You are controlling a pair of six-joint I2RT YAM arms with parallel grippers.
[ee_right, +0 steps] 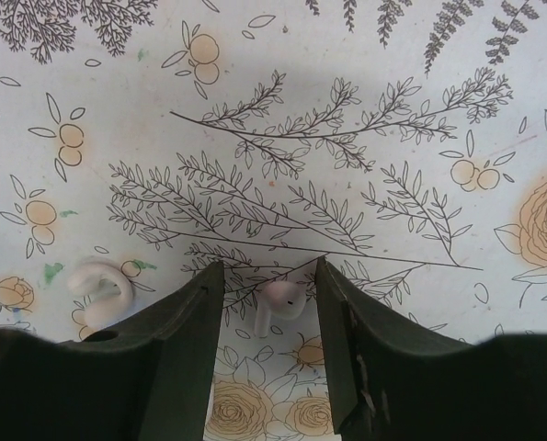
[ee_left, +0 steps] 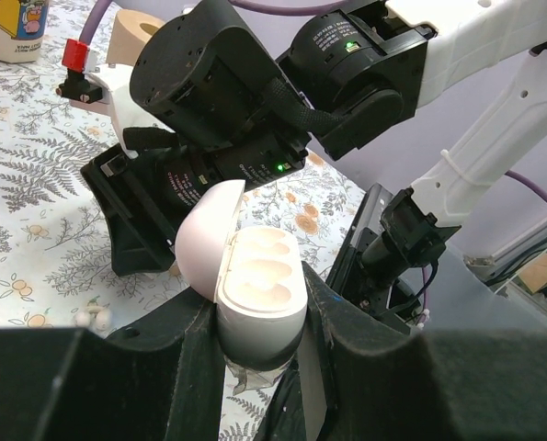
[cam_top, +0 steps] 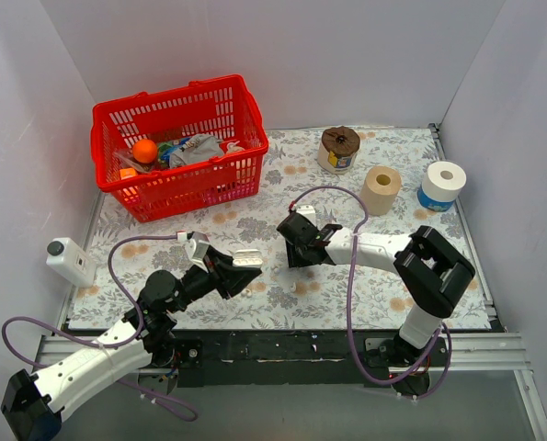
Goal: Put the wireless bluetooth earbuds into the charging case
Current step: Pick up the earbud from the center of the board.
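My left gripper (ee_left: 259, 317) is shut on the white charging case (ee_left: 255, 285) and holds it above the flowered cloth with its lid swung open. Both wells in the case look empty. From above, the case (cam_top: 246, 259) sits at the tip of the left gripper (cam_top: 239, 268), just left of the right gripper (cam_top: 298, 255). My right gripper (ee_right: 267, 276) points down at the cloth with its jaws open. One white earbud (ee_right: 280, 301) lies flat between its fingers, touching neither. A second small white curved piece (ee_right: 101, 287) lies left of the left finger.
A red basket (cam_top: 176, 188) of mixed items stands at the back left. A brown roll (cam_top: 339, 147), a beige roll (cam_top: 381, 189) and a white-and-blue roll (cam_top: 441, 185) stand at the back right. A white box-shaped device (cam_top: 69, 260) sits at the left table edge.
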